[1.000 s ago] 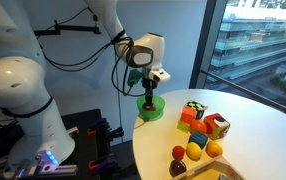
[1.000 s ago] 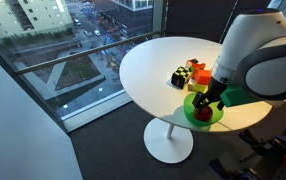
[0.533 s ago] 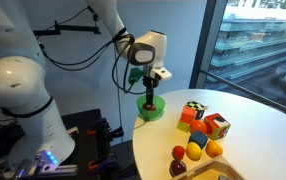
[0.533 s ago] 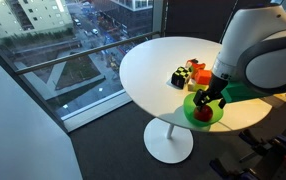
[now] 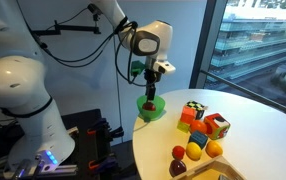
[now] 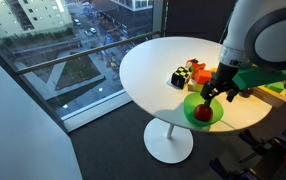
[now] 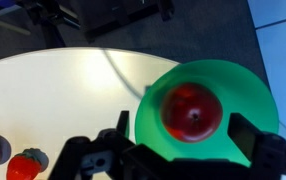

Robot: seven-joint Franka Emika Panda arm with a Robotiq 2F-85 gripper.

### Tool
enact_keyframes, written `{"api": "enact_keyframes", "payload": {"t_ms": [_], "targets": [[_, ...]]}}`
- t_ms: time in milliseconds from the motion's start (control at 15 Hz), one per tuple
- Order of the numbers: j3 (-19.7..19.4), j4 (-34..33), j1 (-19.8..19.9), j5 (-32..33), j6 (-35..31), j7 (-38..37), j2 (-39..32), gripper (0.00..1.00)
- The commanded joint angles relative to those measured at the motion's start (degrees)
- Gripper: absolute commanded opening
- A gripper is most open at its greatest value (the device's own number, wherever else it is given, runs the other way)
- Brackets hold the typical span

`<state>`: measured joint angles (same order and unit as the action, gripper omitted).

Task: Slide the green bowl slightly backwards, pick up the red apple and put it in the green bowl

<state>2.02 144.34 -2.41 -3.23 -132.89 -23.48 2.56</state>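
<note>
Two black fingers [image 7: 273, 158], spread wide open and gripping nothing, hang right over the one small round lime-green plastic bowl [image 7: 245, 95]. One glossy dark-red toy apple [image 7: 191, 110] sits in the middle of it, not touched by anything. The bowl's right at the edge of the round white desk [image 7: 73, 90], so zero room that side. Further in, the desk is bare up to one cluster of coloured blocks [image 5: 198, 118] and some small toy fruits [image 5: 195, 152].
</note>
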Motion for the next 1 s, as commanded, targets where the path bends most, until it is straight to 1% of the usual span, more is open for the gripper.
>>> {"api": "enact_keyframes", "payload": {"t_ms": [0,200,467,800,933], "targets": [[-0.72,-0.94,1.06,0.09,6.76,4.83,3.24,1.00],[-1.19,-1.10,1.80,1.38,12.52,7.36,6.01,1.00],[-1.44,-1.06,3.04,4.92,18.85,8.03,10.81,1.00],[-1.58,-1.14,5.10,8.75,23.34,7.46,17.03,1.00],[-2.15,-1.31,5.84,8.30,23.97,8.11,19.51,1.00]]}}
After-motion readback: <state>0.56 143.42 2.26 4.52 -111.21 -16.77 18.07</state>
